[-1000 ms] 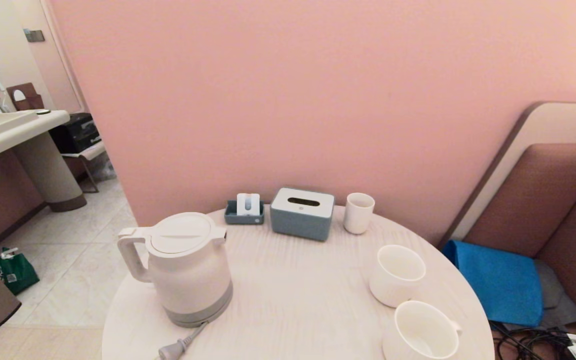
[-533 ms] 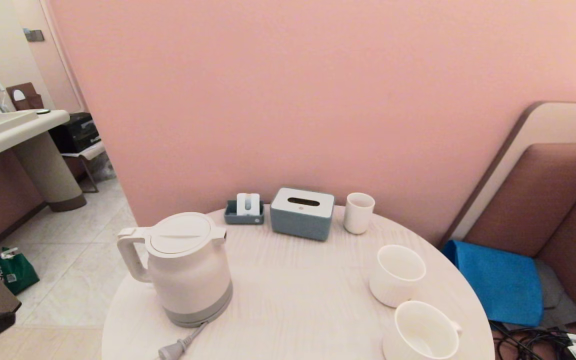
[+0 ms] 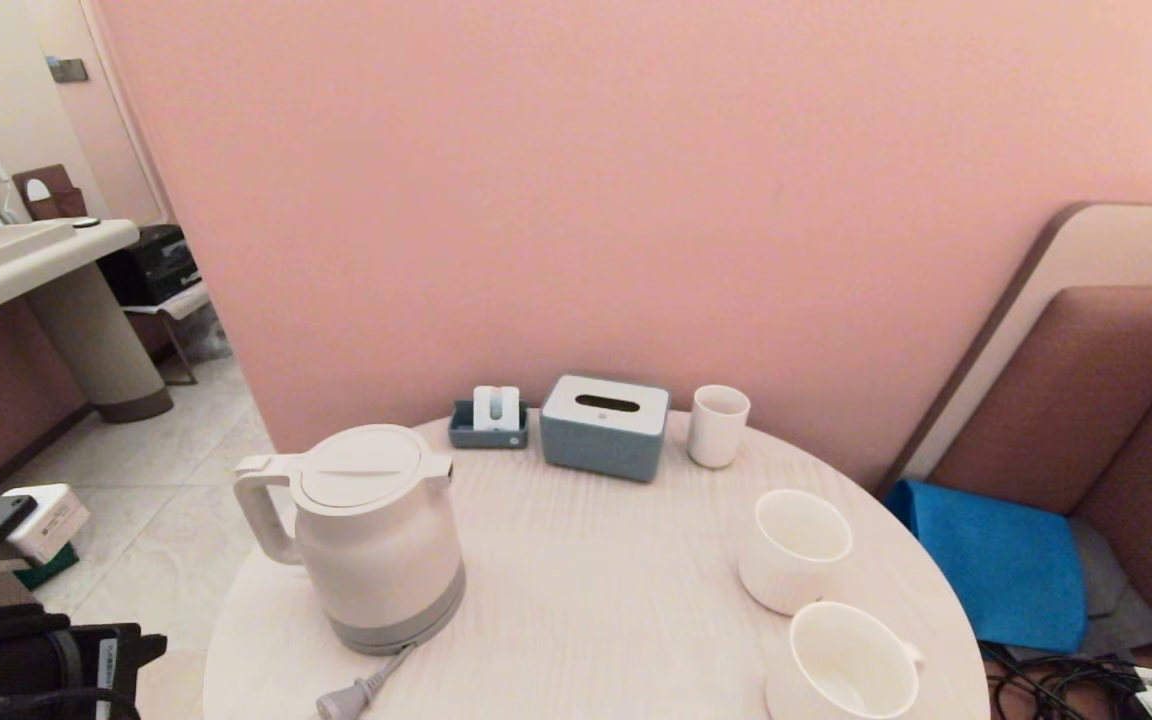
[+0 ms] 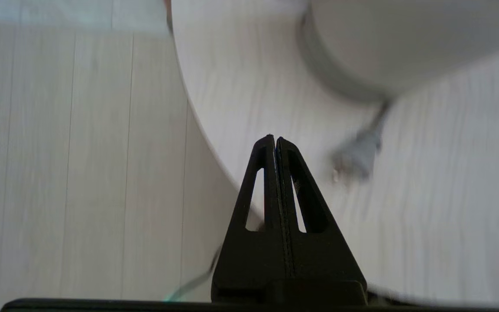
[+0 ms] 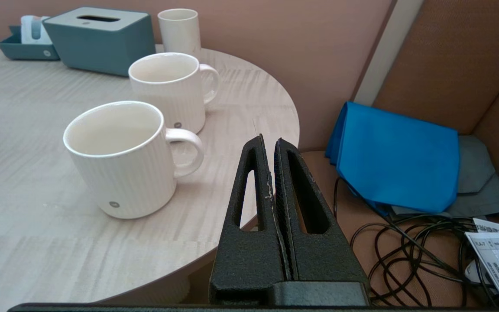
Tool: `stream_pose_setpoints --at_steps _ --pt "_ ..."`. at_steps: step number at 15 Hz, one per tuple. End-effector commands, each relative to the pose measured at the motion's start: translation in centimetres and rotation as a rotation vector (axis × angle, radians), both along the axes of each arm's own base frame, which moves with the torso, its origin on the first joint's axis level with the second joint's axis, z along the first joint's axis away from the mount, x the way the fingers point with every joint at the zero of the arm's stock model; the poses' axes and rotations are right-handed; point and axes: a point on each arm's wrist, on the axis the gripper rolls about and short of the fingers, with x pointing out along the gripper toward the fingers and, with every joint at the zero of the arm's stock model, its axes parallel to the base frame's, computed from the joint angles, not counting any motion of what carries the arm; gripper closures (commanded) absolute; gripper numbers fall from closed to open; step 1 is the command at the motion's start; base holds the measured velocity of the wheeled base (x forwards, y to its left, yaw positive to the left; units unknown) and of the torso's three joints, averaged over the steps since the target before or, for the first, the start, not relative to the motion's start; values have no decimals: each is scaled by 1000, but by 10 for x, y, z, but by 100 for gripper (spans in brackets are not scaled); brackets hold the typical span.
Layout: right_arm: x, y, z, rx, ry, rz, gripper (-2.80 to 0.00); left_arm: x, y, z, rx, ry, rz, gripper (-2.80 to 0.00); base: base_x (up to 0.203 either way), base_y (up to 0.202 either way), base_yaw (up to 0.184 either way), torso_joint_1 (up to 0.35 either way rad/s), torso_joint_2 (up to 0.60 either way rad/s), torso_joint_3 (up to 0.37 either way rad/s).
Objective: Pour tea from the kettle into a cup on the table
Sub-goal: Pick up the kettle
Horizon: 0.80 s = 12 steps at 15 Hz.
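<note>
The white kettle (image 3: pixel 376 530) with its grey bottom band stands lidded on the left of the round pale table (image 3: pixel 596 600), handle to the left. Two white mugs (image 3: pixel 794 548) (image 3: pixel 841 665) sit at the right edge; no tea shows in them. My left arm (image 3: pixel 6 620) is low, left of the table; its gripper (image 4: pixel 274 139) is shut and empty over the table's rim, short of the kettle (image 4: pixel 405 39). My right gripper (image 5: pixel 269 141) is shut and empty, just off the table's right edge beside the nearer mug (image 5: pixel 121 158).
The kettle's loose plug (image 3: pixel 346 700) lies on the table's front. A grey tissue box (image 3: pixel 604 425), a small tray (image 3: pixel 489 420) and a white tumbler (image 3: pixel 717 425) line the back by the wall. A blue cloth (image 3: pixel 996 560) and cables (image 5: pixel 414 247) lie on the seat at right.
My left arm has come down into the head view at the lower left, beside the table. Nothing on the table has moved.
</note>
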Motion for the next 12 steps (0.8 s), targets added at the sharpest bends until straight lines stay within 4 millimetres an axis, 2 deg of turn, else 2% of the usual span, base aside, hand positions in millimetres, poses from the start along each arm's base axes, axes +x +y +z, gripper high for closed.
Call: stream_pose_setpoints --at_steps 1,7,11,12 --pt "0 0 0 0 0 0 0 20 0 -15 0 -81 -1 0 0 0 0 0 0 0" --pt "0 0 0 0 0 0 0 57 0 -31 4 -109 -6 0 0 0 0 0 0 0" --pt "0 0 0 0 0 0 0 66 0 -30 7 -113 -8 0 0 0 0 0 0 0" --pt "0 0 0 0 0 0 0 66 0 -29 7 -120 -7 -280 0 0 0 0 0 0"
